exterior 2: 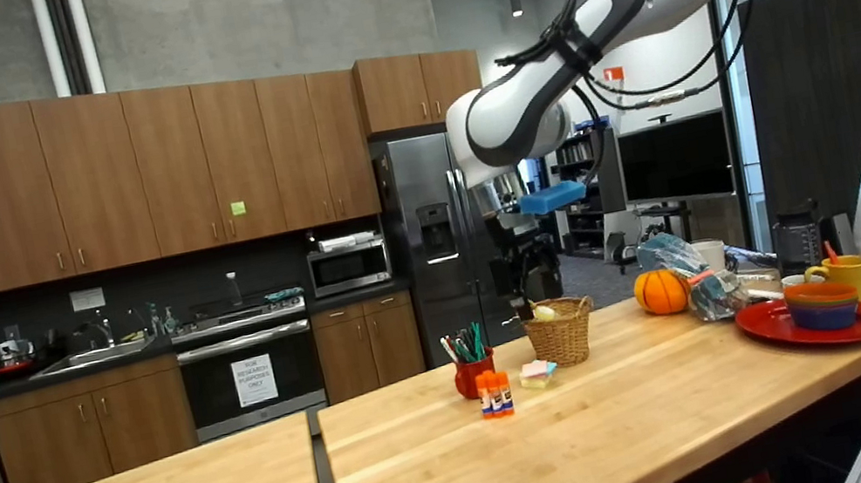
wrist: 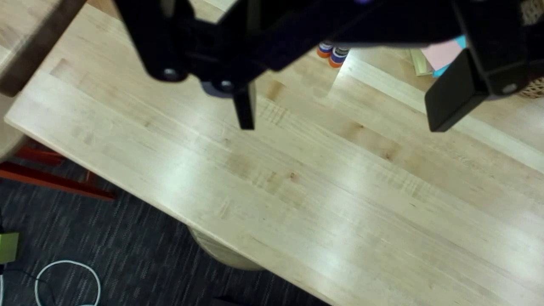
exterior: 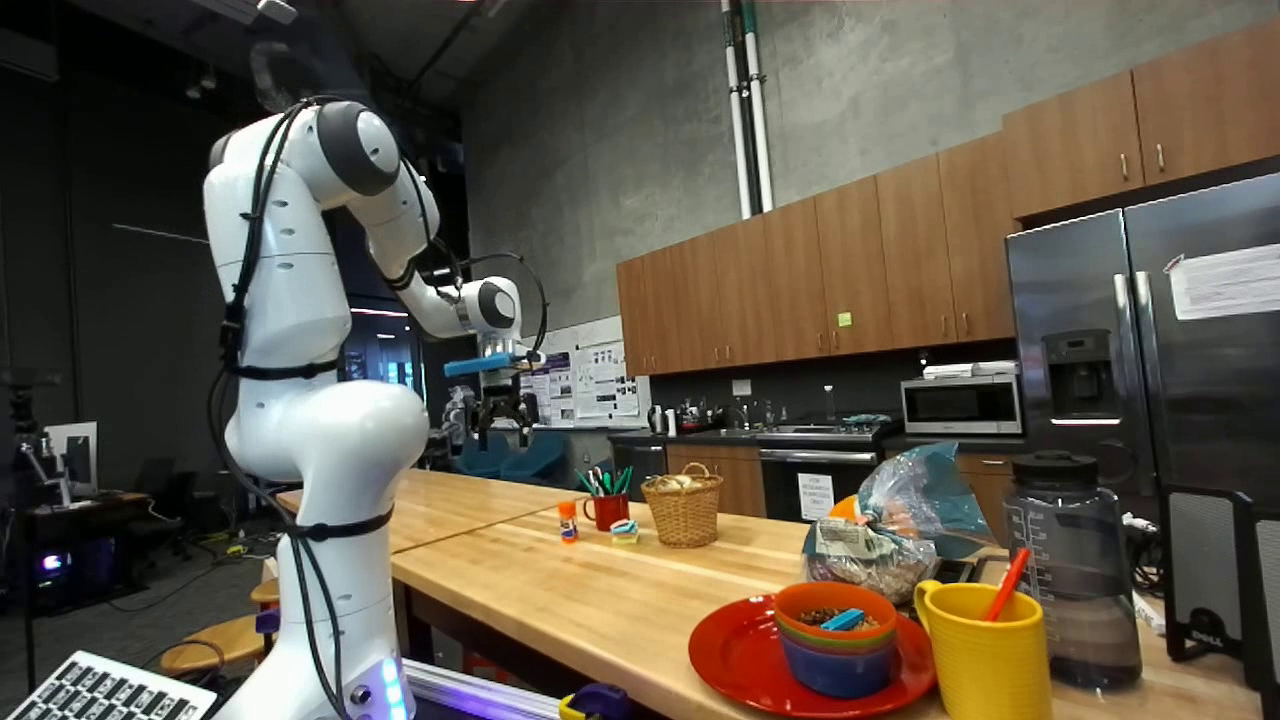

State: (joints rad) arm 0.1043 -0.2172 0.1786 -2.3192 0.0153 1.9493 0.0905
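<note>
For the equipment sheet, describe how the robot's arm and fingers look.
The arm is glossy white and rounded, with dark grey joint rings and black cables held by black straps. A bright blue block sits above the black, angular fingers, which show shiny screws.

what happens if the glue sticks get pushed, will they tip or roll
The glue sticks would likely tip easily, since they stand upright and are narrow for their height. Once down, they'd probably roll, as their bodies look round. Standing close together, one pushed into its neighbours might well knock those over too.
</note>
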